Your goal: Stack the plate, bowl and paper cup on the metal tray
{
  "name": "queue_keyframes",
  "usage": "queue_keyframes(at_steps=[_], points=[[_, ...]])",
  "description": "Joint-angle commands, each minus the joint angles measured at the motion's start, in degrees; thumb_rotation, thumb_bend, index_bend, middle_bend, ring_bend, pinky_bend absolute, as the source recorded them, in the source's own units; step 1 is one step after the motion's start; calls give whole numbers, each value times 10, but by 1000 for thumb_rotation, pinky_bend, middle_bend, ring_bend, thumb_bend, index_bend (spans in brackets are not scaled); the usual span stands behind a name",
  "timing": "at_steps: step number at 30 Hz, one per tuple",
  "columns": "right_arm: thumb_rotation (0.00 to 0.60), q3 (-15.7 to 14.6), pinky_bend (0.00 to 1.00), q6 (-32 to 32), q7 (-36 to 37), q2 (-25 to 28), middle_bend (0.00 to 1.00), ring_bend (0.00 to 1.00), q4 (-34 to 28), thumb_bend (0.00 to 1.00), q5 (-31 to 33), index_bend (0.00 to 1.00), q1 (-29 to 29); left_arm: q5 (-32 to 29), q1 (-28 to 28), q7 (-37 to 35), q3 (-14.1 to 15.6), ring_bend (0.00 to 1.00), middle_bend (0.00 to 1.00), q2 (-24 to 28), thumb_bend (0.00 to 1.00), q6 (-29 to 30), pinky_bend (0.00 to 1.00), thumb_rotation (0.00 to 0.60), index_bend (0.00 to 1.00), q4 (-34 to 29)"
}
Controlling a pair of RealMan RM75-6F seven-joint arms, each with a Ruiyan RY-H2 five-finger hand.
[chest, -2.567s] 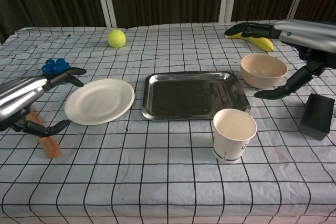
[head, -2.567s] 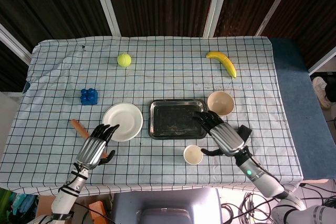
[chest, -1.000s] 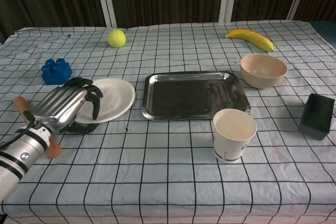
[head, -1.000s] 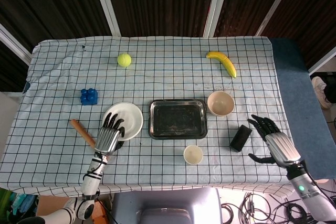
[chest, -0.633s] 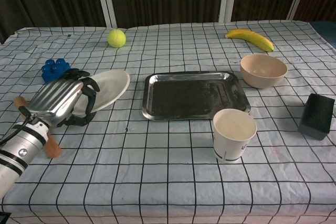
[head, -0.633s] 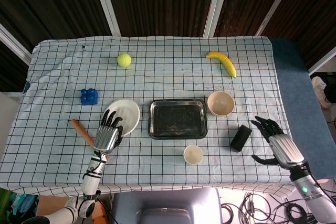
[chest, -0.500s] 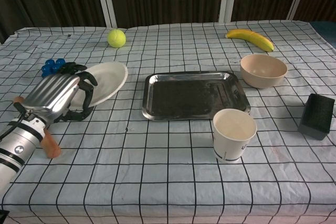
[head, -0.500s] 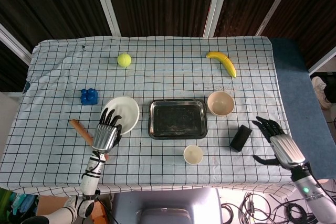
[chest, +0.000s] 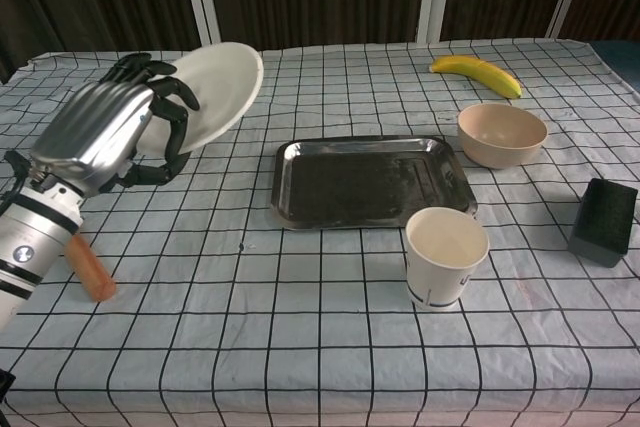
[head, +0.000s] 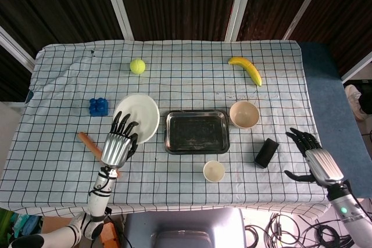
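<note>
My left hand (head: 117, 144) (chest: 115, 132) grips the near edge of the white plate (head: 139, 116) (chest: 218, 89) and holds it tilted in the air, left of the metal tray (head: 196, 132) (chest: 368, 182). The tray lies bare at the table's middle. The beige bowl (head: 244, 114) (chest: 501, 134) sits just right of the tray. The paper cup (head: 214, 171) (chest: 446, 255) stands upright in front of the tray's right corner. My right hand (head: 314, 161) hovers open at the table's right edge, seen only in the head view.
A black block (head: 267, 152) (chest: 602, 220) lies right of the cup. A banana (head: 246, 69) (chest: 479, 74) and a tennis ball (head: 137, 65) lie at the back. A blue brick (head: 98, 107) and an orange stick (head: 90, 143) (chest: 85, 265) lie on the left.
My left hand closed on the plate's edge and raised it off the cloth, tilting it. My right hand drew back from the tray to the table's right edge.
</note>
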Motion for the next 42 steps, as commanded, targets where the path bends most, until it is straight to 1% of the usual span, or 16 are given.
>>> queue_keyframes(at_steps=[1,4,8,12,14,16,19,22,25,27,30,33,35,37,38,42], points=[[600,3,0,9,5,2,0,0,3,118,1,0,-4,17,-20,30,8,128,334,8,441,-16,35,600,746,-39],[600,6,0,14,18,5,0,0,3,118,4,0,-7,28,-32,47,15,134,340,-6,440,-25,35,600,744,-47],[600,9,0,23,74,22,0,0,8,118,0,0,-11,35,-49,59,11,162,361,-33,441,-32,39,600,733,-26],[600,12,0,57,120,39,0,0,20,118,-12,0,-23,31,-61,14,9,181,381,-53,439,-48,44,600,727,-9],[600,11,0,74,152,54,0,0,21,118,-17,0,-31,31,-68,-13,5,204,405,-68,439,-46,61,600,725,16],[600,8,0,90,182,69,0,0,24,118,-24,0,-40,23,-74,-44,2,210,414,-81,440,-60,71,600,725,37],[600,10,0,101,173,75,0,0,28,119,-22,0,-48,17,-84,-80,1,210,416,-96,438,-81,72,600,725,58],[600,10,0,100,175,79,0,0,24,118,-18,0,-51,17,-96,-95,4,211,414,-114,440,-94,72,600,720,90],[600,20,0,103,168,77,0,0,29,118,4,0,-57,12,-107,-111,-2,223,418,-133,448,-104,74,600,698,125],[600,23,0,104,161,77,0,0,30,118,12,0,-59,6,-112,-125,-4,224,415,-140,445,-116,74,600,661,141],[600,26,0,107,167,78,0,0,28,119,15,0,-63,3,-121,-140,-3,217,402,-148,420,-129,73,600,569,168],[600,28,0,108,171,80,0,0,29,118,16,0,-66,1,-131,-146,-1,176,353,-153,397,-150,65,600,392,190],[600,31,0,109,167,79,0,0,28,118,20,0,-68,-3,-137,-144,0,114,275,-154,382,-165,46,600,202,196],[600,34,0,109,164,78,0,0,28,118,25,0,-69,-4,-139,-140,0,48,189,-156,368,-167,28,600,58,197],[600,35,0,108,162,77,0,0,27,118,26,0,-69,-4,-140,-140,0,18,148,-157,360,-163,20,600,16,196],[600,36,0,104,156,76,0,0,26,118,27,0,-69,2,-143,-146,3,0,96,-161,343,-143,9,600,0,194]])
